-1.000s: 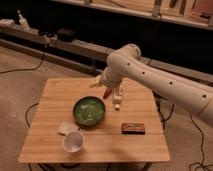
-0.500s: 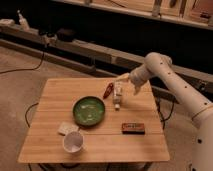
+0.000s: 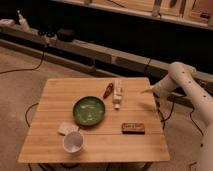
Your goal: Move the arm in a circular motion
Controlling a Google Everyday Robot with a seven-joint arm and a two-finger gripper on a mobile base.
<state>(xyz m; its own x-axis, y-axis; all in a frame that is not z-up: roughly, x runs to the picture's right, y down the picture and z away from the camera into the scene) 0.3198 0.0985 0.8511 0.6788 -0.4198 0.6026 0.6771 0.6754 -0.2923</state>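
The arm [image 3: 189, 86] has swung out of the centre of the frame to the right side. Its bulbous elbow now stands at the right edge and its slim end points left toward the right rim of the wooden surface [image 3: 95, 146]. A second ago it reached across the middle of that surface. The sweep reads as one arc of the circle the task calls for, with the return half probably still to come.

Nothing on the surface has shifted. The green bowl [image 3: 89, 110] sits at centre, the white cup [image 3: 73, 142] at lower left and the dark packet [image 3: 133, 128] at lower right. The tool [image 3: 147, 90] has drawn back from beside the bowl and now hangs just off the surface's right rim, carrying nothing that can be seen.

The arm's lower length runs out of the frame at the right, and its base is unseen. A red item [image 3: 107, 91] and a pale object lying flat above the bowl cannot be identified. The tool is open.
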